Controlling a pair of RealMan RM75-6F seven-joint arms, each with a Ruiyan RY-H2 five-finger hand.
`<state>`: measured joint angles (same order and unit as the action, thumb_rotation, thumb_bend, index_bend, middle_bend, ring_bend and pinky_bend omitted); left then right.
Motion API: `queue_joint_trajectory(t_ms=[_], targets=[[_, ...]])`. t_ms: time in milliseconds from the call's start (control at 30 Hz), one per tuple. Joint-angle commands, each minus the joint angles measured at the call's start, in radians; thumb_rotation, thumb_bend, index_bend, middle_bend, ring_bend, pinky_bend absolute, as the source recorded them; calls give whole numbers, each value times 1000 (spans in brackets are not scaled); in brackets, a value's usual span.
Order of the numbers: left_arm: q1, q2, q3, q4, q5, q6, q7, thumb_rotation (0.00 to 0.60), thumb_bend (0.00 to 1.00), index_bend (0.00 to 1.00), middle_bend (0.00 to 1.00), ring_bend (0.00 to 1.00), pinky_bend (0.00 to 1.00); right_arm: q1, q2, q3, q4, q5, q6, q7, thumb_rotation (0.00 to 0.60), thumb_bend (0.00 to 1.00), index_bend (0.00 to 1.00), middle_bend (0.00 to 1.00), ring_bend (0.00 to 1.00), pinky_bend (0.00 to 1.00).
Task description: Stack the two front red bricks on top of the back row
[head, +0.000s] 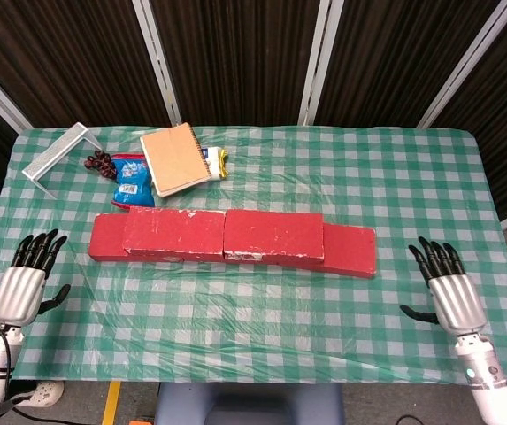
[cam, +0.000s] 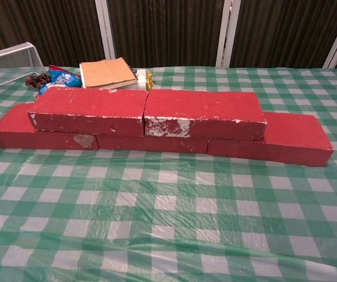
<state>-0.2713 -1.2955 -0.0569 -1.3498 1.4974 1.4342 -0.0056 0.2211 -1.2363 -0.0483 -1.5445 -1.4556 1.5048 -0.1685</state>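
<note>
Green checked tablecloth [head: 262, 168], brown spiral notebook [head: 175, 159], blue snack packet [head: 132, 181], white wire rack [head: 58, 155], dark grapes [head: 100, 163]

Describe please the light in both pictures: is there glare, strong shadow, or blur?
Head view: even light, sharp; faint sheen on the plastic tablecloth, soft shadow under the red bricks. Chest view: sharp on the bricks, wrinkle glare on the near cloth, dark curtains behind.

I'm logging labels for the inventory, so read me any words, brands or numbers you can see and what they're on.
Nothing can be read.
Blue snack packet: it carries white print, too small and blurred to make out.
Brown notebook: the cover shows no text.
Red bricks: only chipped white patches, no lettering.
</note>
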Motion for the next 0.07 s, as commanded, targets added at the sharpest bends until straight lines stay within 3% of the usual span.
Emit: queue_joint_trajectory(t_ms=[33, 67], targets=[[3, 9, 4, -17, -5, -12, 21, 600, 308, 0, 0, 0, 21, -27, 25, 5, -29, 7, 8, -8, 554, 71, 0, 0, 0, 0], [1, 11, 3, -22, -9, -20, 30, 600, 308, 0, 0, 0, 21, -28, 27, 7, -29, 6, 4, -9, 553, 71, 0, 0, 0, 0]])
